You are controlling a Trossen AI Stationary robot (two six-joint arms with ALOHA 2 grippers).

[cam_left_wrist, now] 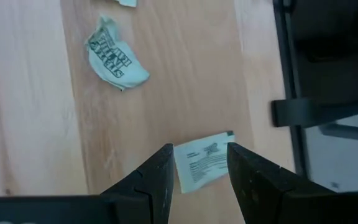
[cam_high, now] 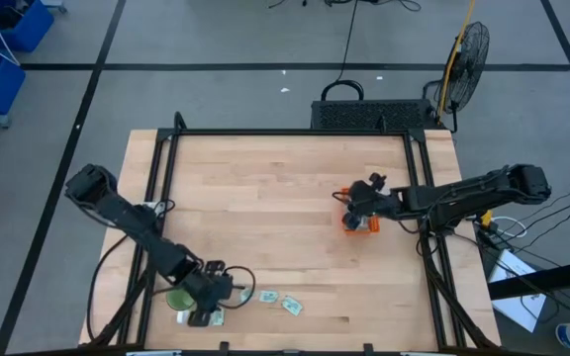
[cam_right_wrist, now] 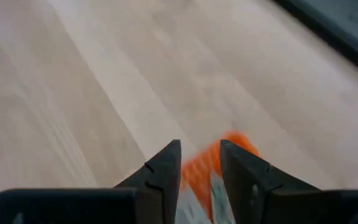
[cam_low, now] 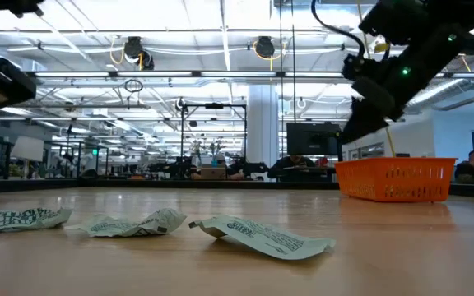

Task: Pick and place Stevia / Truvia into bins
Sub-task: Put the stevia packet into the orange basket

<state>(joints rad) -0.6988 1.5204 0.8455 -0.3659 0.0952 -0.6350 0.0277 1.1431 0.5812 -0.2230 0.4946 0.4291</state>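
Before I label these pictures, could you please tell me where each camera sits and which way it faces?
High view: overhead, straight down on the table; both arms show.
Low view: at table-top height, level across sachets to the orange tray; one arm above.
Left wrist view: on the left arm, down past the left end effector, open over a sachet.
Right wrist view: on the right arm; right end effector above the tray.
Shared: high and low both show the tray.

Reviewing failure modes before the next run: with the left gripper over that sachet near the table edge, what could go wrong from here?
1. The left gripper is open astride a flat sachet; its fingers may slide over the paper and miss.
2. That sachet lies close to the table edge, so a nudge could push it off.
3. The right gripper hangs over the orange tray; coming lower, it might knock the light tray.
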